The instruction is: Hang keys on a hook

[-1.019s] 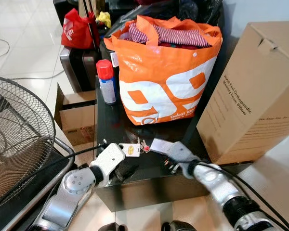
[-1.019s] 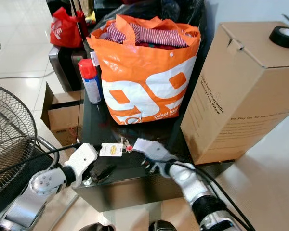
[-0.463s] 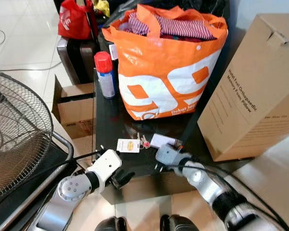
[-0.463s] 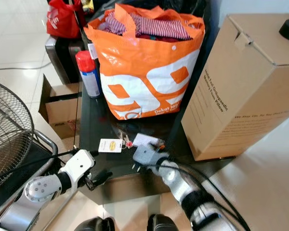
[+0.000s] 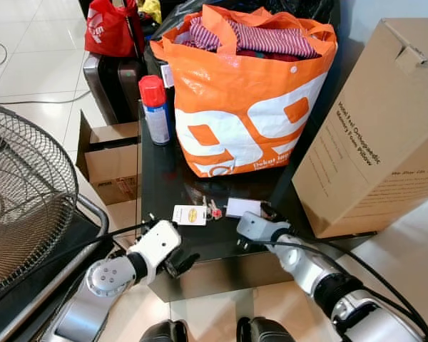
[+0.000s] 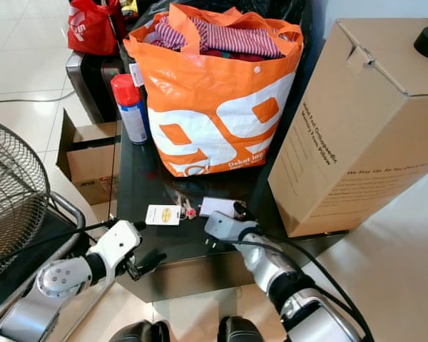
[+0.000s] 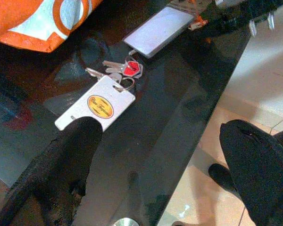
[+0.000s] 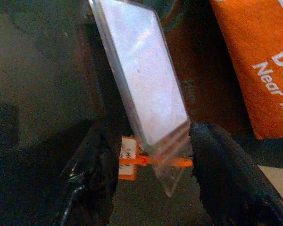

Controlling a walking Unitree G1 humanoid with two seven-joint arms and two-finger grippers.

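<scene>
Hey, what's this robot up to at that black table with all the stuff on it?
It is working at the near edge of the black table, where a bunch of keys on a white tag lies untouched. Its right gripper has its fingers either side of a flat white card beside the keys. The left gripper hovers open at the table's edge, just short of the tag. An orange bag and a spray can stand behind.

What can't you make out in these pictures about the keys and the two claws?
- Keys: tooth detail too small; tag lettering blurred in the left wrist view.
- Right claw: whether it grips the clear pouch at the flat card's end; contact is blurred.
- Left claw: one finger cut off by the frame edge.
</scene>
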